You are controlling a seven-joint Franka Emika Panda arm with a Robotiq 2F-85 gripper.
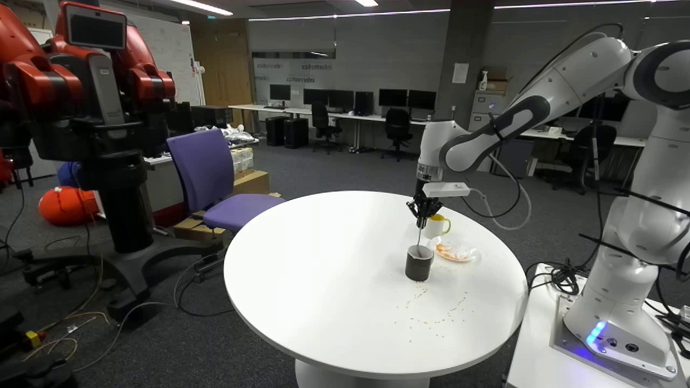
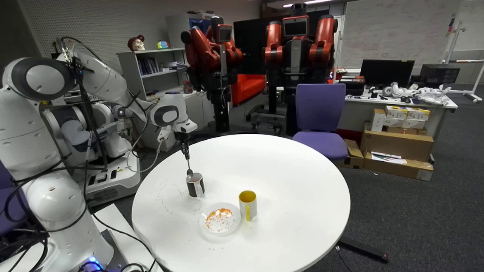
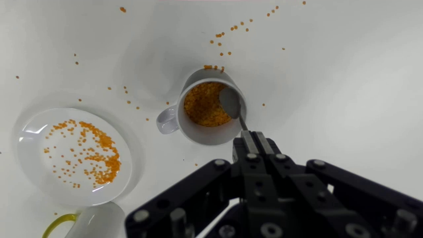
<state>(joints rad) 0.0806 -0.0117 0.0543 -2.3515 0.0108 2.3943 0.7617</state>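
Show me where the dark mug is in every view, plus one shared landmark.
In an exterior view: the dark mug, right of centre, below the gripper.
In an exterior view: the dark mug, left of centre, the spoon at its mouth.
In the wrist view: the dark mug, near the centre, seen from above.
Shared landmark: the plate with orange grains, near the dark mug in all three views.

Grey spoon (image 3: 229,101) gripped nearly upright in the hand (image 3: 252,133), bowl down at the mouth of a dark, white-handled mug (image 1: 419,268), standing on the tabletop (image 1: 318,264), orange grains (image 3: 202,107) inside
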